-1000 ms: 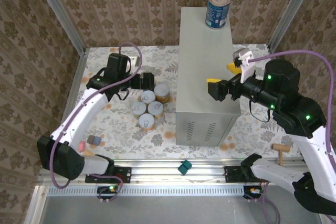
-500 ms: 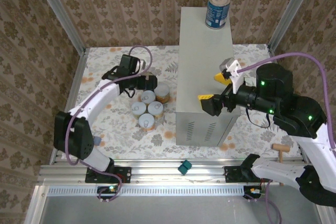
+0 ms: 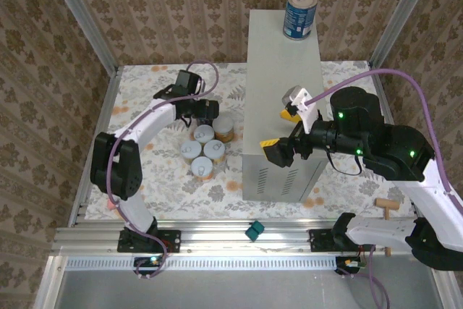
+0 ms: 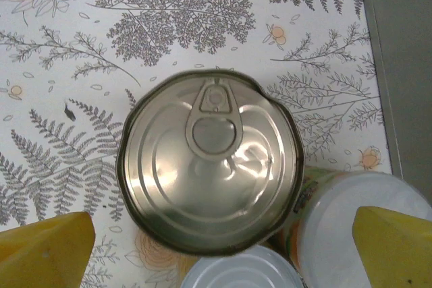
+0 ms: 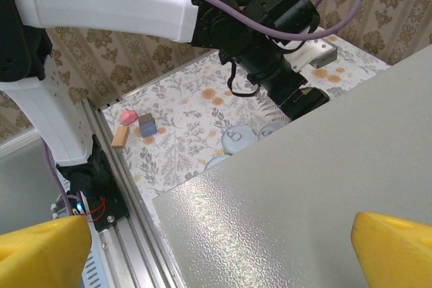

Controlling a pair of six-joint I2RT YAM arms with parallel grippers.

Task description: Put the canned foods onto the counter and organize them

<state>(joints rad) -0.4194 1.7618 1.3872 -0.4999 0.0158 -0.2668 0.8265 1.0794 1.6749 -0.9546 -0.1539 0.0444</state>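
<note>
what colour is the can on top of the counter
Dark blue can, best in top external view.

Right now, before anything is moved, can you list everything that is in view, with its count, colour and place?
table: one, white with a floral print, under everything.
counter: one, light grey metal box, on the table right of the middle.
tall can: one, dark blue label, metal top, far end of the counter top.
metal-top can: one, silver pull-ring lid, on the table under the left tool.
short cans: five, pale lids, orange label where it shows, clustered left of the counter.
green block: one, on the near rail.
wooden hammer: one, near right corner.
small blocks: three, pink, grey-blue, tan, near left edge.
left tool: yellow tips, open.
right tool: yellow tips, open, over the counter.
</note>
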